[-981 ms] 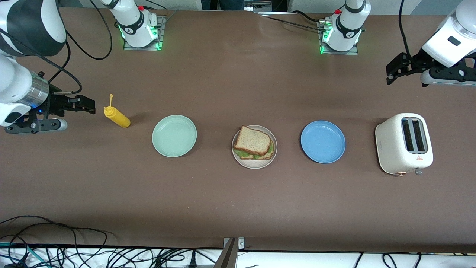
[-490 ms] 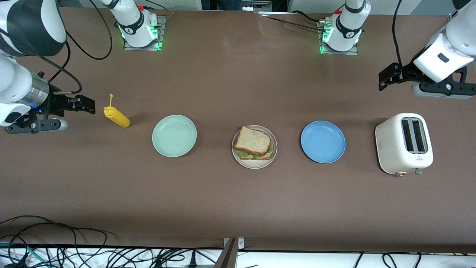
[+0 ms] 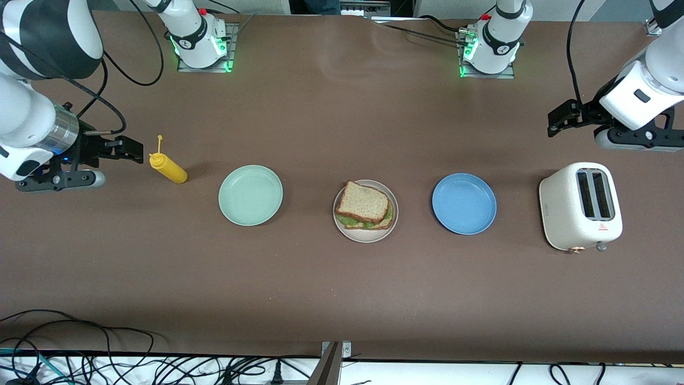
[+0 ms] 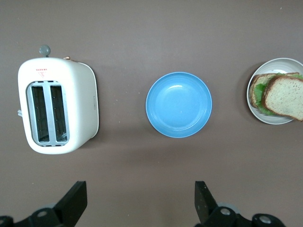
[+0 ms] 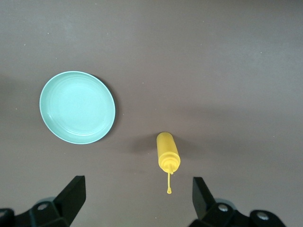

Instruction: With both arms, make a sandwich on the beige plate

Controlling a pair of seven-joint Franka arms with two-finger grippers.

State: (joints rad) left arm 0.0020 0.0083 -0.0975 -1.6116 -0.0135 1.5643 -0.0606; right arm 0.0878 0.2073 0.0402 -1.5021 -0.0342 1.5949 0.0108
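With the sandwich [image 3: 365, 207] stacked on the beige plate [image 3: 386, 231] mid-counter, I keep left gripper [image 4: 137, 205] and right gripper [image 5: 137, 201], both spread empty, at the counter's ends.

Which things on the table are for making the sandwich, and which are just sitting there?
For the job:
sandwich
beige plate under it
left gripper, open, over bare table
right gripper, open, near the mustard bottle

Just sitting there:
mint-green plate
blue plate
toaster
mustard bottle
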